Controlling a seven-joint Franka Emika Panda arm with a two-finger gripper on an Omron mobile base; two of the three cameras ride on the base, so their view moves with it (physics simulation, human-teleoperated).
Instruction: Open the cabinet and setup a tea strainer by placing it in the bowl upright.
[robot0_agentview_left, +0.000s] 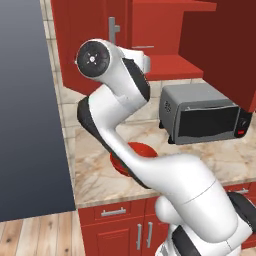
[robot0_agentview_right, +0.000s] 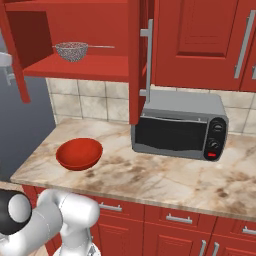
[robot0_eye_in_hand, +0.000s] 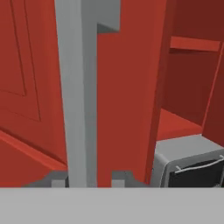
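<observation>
The red cabinet (robot0_agentview_right: 90, 67) stands open, both doors swung out. On its lower shelf sits the tea strainer (robot0_agentview_right: 71, 51), upright, its thin handle pointing right. The red bowl (robot0_agentview_right: 79, 153) rests on the marble counter below, and its rim shows behind my arm (robot0_agentview_left: 143, 148). My gripper (robot0_eye_in_hand: 87, 179) straddles the left door's long silver bar handle (robot0_eye_in_hand: 78, 87). One fingertip sits close on the bar's left and the other stands off with a small gap on the right. The jaws are slightly open and grip nothing.
A grey toaster oven (robot0_agentview_right: 177, 125) stands on the counter (robot0_agentview_right: 165, 180) right of the bowl, under the edge-on right door (robot0_agentview_right: 134, 60). A dark fridge side (robot0_agentview_left: 27, 110) bounds the counter on the left. My own arm (robot0_agentview_left: 115, 125) blocks much of the left base view.
</observation>
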